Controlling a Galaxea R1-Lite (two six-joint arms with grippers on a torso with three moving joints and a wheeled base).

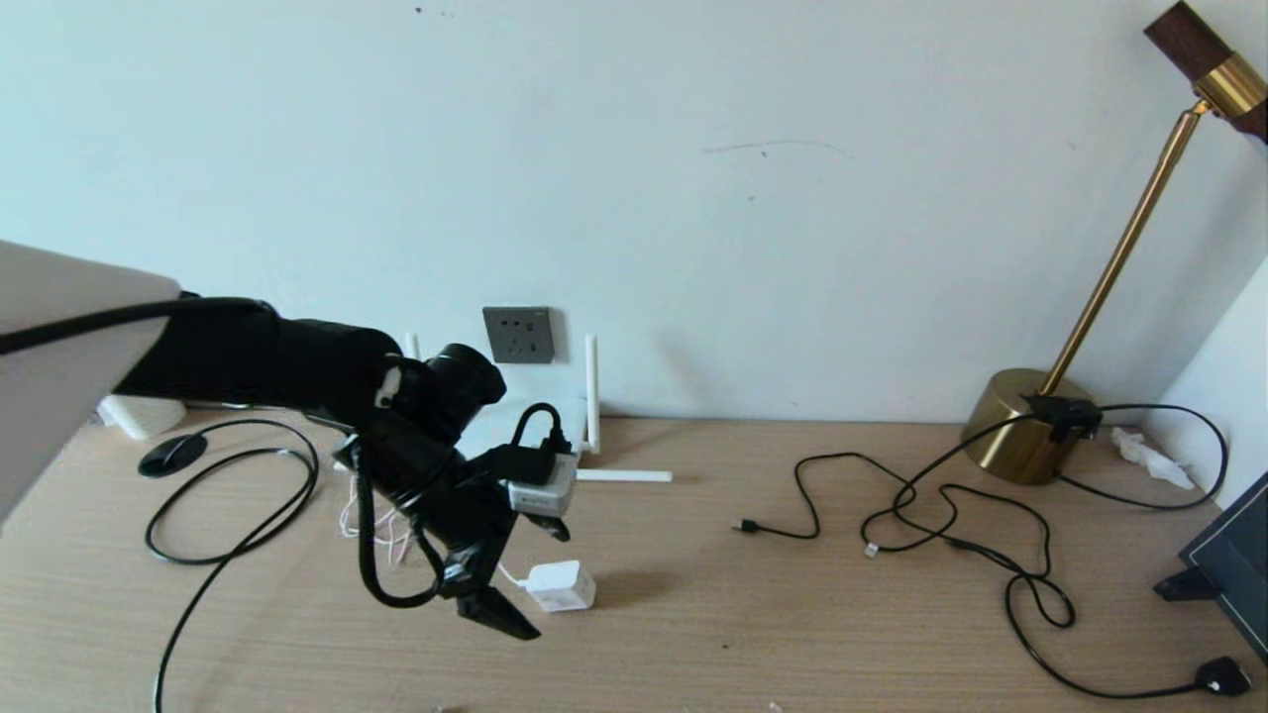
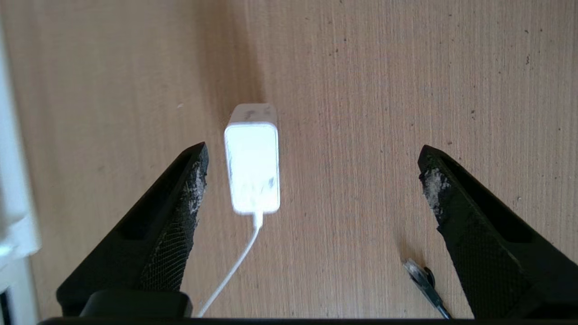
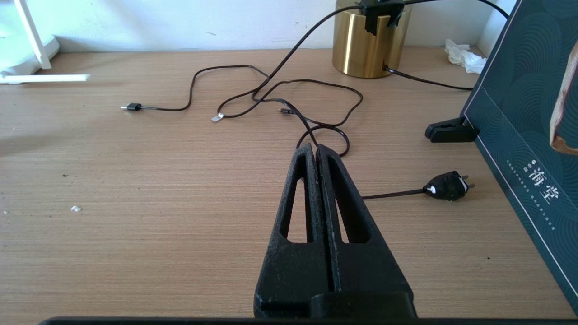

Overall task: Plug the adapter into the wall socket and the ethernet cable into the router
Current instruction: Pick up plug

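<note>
The white cube adapter (image 1: 561, 585) lies flat on the wooden table, its thin white cord (image 2: 235, 266) trailing back under my left arm. My left gripper (image 1: 551, 584) hangs just above it, open wide and holding nothing. In the left wrist view the adapter (image 2: 252, 174) sits close to one finger, apart from it, with the gripper (image 2: 312, 151) spread around it. The grey wall socket (image 1: 518, 335) is on the wall behind. The router is mostly hidden by my arm; its antennas (image 1: 591, 391) show. A thick black ethernet cable (image 1: 315, 470) loops at the left. My right gripper (image 3: 315, 149) is shut and empty.
A brass lamp (image 1: 1025, 436) stands at the back right with thin black cables (image 1: 951, 515) sprawled before it and a black plug (image 1: 1220, 676) near the front. A dark blue box (image 3: 519, 135) leans at the right edge. A small connector on a black lead (image 2: 422, 277) lies by the other left finger.
</note>
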